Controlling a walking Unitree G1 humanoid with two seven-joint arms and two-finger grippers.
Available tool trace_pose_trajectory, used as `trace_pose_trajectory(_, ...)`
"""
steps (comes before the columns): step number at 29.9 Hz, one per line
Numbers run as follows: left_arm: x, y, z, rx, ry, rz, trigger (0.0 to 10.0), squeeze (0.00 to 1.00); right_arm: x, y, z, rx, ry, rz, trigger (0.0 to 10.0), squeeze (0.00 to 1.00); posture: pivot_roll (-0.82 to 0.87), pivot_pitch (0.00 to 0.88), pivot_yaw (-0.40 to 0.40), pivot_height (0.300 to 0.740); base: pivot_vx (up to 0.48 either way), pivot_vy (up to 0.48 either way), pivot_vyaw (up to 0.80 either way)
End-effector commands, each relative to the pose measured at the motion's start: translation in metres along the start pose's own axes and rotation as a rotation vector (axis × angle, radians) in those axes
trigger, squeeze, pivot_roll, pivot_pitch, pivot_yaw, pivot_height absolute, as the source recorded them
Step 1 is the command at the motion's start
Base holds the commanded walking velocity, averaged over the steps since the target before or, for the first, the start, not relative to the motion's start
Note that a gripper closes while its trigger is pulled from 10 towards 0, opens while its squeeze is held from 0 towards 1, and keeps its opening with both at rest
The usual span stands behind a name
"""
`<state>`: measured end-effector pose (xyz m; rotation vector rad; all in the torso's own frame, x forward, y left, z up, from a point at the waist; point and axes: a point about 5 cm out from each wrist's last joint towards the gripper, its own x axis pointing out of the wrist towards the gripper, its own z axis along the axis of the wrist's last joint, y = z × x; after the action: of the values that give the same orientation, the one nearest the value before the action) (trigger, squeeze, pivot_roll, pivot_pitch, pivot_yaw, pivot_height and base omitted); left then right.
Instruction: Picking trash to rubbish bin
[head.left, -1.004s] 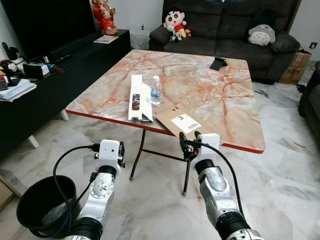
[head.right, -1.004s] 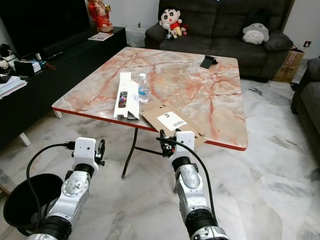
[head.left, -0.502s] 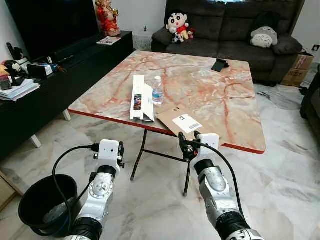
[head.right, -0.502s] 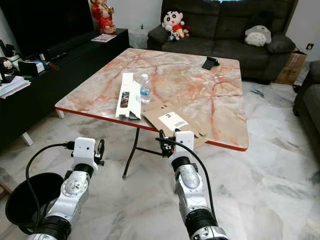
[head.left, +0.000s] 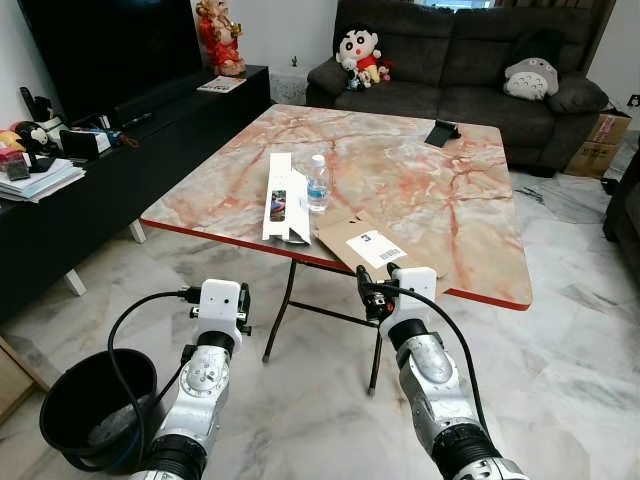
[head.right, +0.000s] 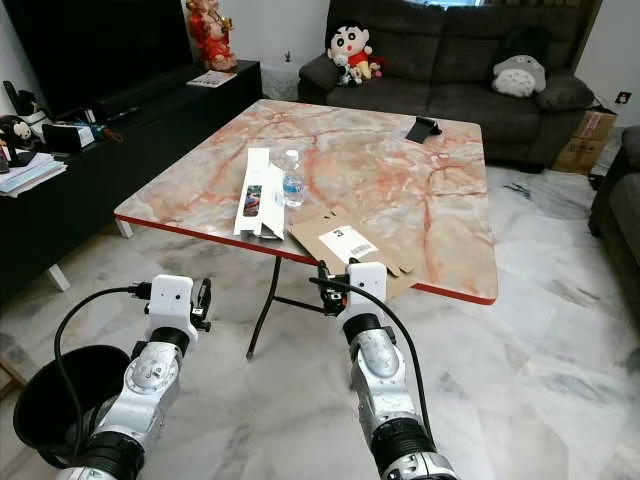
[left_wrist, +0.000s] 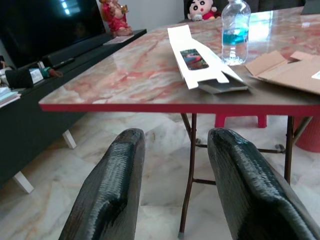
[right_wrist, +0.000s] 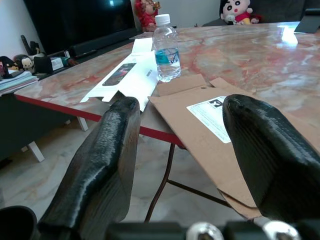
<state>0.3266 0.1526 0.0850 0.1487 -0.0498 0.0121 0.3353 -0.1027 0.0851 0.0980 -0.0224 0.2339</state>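
Observation:
A flattened brown cardboard box (head.left: 372, 247) with a white label lies at the near edge of the marble table (head.left: 440, 200). Beside it lie a long white carton (head.left: 281, 196) and a small water bottle (head.left: 318, 183) with a blue label. A black rubbish bin (head.left: 85, 405) stands on the floor at the lower left. My right gripper (right_wrist: 180, 150) is open, held just short of the table edge in front of the cardboard (right_wrist: 235, 130). My left gripper (left_wrist: 172, 170) is open too, lower and left, facing the table edge with the carton (left_wrist: 195, 62) beyond.
A black phone stand (head.left: 441, 131) sits at the table's far side. A dark sofa (head.left: 470, 70) with plush toys stands behind, a black TV console (head.left: 110, 150) runs along the left, and a cardboard box (head.left: 606, 128) sits at the far right. Marble floor surrounds the table's folding legs (head.left: 285, 310).
The camera has shifted slightly, so the table and bin sit a little differently in view. Both grippers stay raised and open before the table edge.

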Motion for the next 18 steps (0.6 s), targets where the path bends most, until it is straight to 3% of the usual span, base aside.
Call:
trace_pose_trajectory(1,0.0046,-0.0018,0.0053,0.003,-0.012,-0.012,10.0,0.00,0.0041,0.0024,0.0040,-0.007,-0.007,0.015,10.0,0.00,0.15,0.000,-0.005,0.740,0.270,0.000,0.00)
trace_pose_trajectory(4,0.0047,-0.0018,0.0055,0.002,-0.013,-0.012,10.0,0.00,0.0050,0.0037,0.0026,-0.019,0.014,0.022,10.0,0.00,0.15,0.000,-0.005,0.740,0.274,0.000,0.00)
trace_pose_trajectory(7,0.0050,-0.0018,0.0061,0.001,-0.016,-0.010,10.0,0.00,0.0051,0.0054,0.0038,-0.015,0.000,0.031,10.0,0.00,0.15,0.000,-0.007,0.740,0.275,0.000,-0.59)
trace_pose_trajectory(18,0.0047,-0.0005,0.0067,-0.003,-0.021,0.001,10.0,0.00,0.0042,0.0047,0.0049,-0.030,-0.014,0.038,10.0,0.00,0.15,0.000,-0.009,0.740,0.275,0.000,0.00)
